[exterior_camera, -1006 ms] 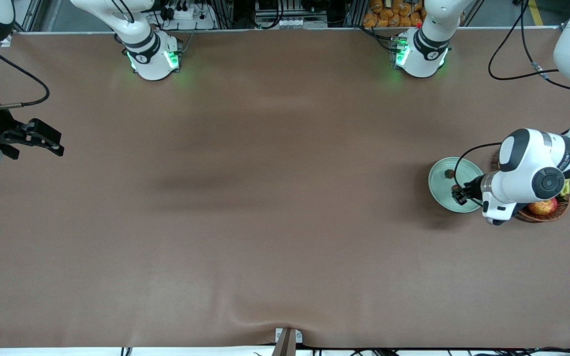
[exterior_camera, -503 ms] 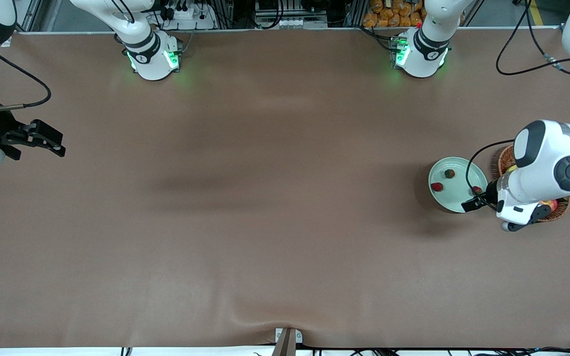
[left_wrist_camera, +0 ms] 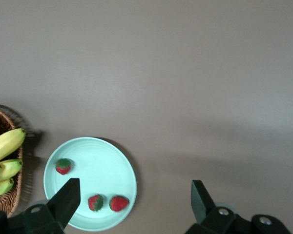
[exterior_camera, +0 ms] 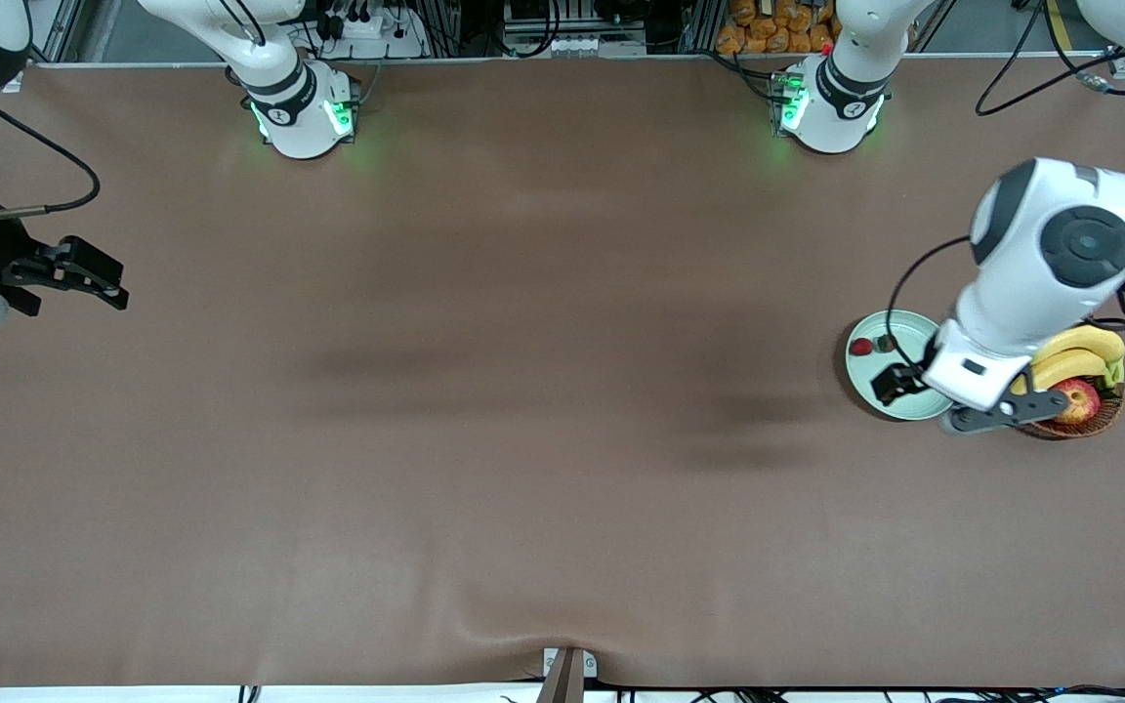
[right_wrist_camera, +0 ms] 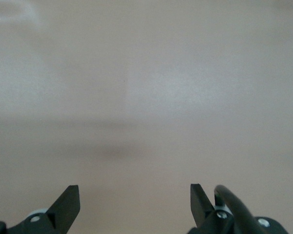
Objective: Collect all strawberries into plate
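Note:
The pale mint-green plate (exterior_camera: 917,342) lies near the left arm's end of the table, beside the wicker basket. Two strawberries (exterior_camera: 861,347) (exterior_camera: 885,343) lie side by side on it; the left arm hides the third. In the left wrist view the plate (left_wrist_camera: 97,165) holds all three strawberries: one alone (left_wrist_camera: 63,165) and two together (left_wrist_camera: 95,202) (left_wrist_camera: 118,203). My left gripper (exterior_camera: 890,384) hangs open and empty over the plate, as the left wrist view (left_wrist_camera: 135,204) also shows. My right gripper (exterior_camera: 84,273) waits open and empty over bare table at the right arm's end (right_wrist_camera: 135,202).
A brown wicker basket (exterior_camera: 1100,415) with bananas (exterior_camera: 1075,351) and a red-yellow apple (exterior_camera: 1075,400) stands beside the plate, toward the left arm's end. The basket (left_wrist_camera: 10,204) and bananas (left_wrist_camera: 5,146) also show in the left wrist view. Brown cloth covers the table.
My left gripper let go of a strawberry on the plate, opened and rose, and the arm swung up. One strawberry on the plate shifted farther from the front camera. The right arm stayed still.

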Tool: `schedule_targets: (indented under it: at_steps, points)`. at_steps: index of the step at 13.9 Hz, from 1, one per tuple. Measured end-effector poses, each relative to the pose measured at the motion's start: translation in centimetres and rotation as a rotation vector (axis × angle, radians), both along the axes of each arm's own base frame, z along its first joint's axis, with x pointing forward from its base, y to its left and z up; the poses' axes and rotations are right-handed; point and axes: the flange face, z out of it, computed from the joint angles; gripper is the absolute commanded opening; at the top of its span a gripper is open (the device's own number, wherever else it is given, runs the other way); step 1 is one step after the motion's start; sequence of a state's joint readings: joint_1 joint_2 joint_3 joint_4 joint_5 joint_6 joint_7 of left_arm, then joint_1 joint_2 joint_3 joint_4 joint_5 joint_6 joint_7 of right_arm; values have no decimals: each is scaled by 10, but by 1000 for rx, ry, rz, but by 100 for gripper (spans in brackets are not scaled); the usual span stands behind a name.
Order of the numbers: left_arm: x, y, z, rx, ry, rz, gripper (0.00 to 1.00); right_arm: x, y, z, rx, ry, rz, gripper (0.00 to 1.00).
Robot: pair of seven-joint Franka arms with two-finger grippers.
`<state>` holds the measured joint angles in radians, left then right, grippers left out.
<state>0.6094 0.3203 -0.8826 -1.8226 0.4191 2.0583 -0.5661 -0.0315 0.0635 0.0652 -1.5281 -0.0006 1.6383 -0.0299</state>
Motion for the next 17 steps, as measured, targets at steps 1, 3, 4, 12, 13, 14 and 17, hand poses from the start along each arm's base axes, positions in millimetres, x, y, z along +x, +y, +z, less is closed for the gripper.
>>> schedule_targets:
  at_steps: [1,3,4,12,13,14,17]
  points:
    - [-4,-15,6,4,5,-19,100,0,0,-1,0,3,-1,100]
    - [-12,-31,22,3,17,-58,100,2,0,-5,0,11,0,100]
    - [-17,-30,34,-9,30,-76,100,3,1,-7,0,14,1,100]
    - [-65,14,143,-117,90,-179,100,3,1,-6,0,19,2,100]
    - [-69,14,155,-117,97,-182,100,3,0,-6,0,20,0,100]
    - [-72,13,166,-117,100,-185,100,3,0,-5,0,20,-1,100]
    - [-76,8,184,-116,108,-195,100,2,-1,-4,0,22,-2,100]
